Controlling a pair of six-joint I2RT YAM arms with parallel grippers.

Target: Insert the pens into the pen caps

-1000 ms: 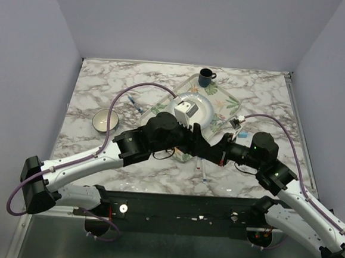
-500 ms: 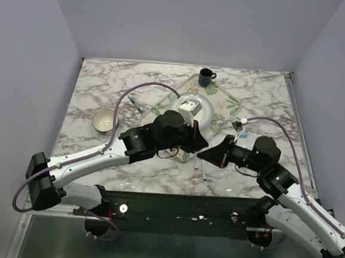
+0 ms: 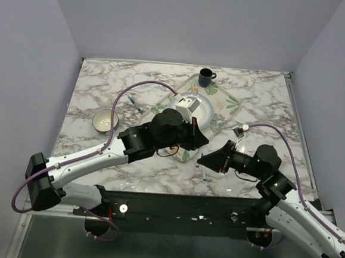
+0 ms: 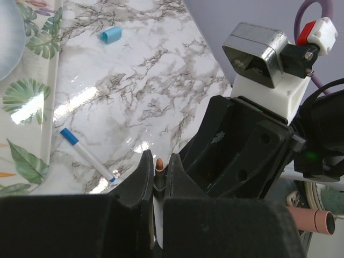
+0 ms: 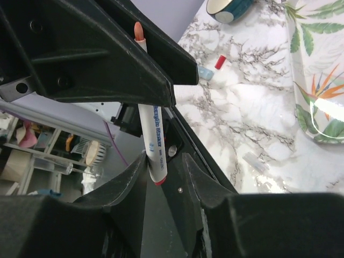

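Over the worktop (image 3: 91, 93), a likely light, stiff marker (image 5: 152, 134) is pinched near its tip by the left end effector (image 4: 159, 171) and flanked by the parted right end effector (image 5: 161, 167).

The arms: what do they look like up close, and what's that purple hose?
The left arm and right arm have white tubes joined by chunky black joints. A purple cable loops along each to a white block with a silver camera at the wrist. The left hand and right hand are matte black, each with two broad angular fingers.
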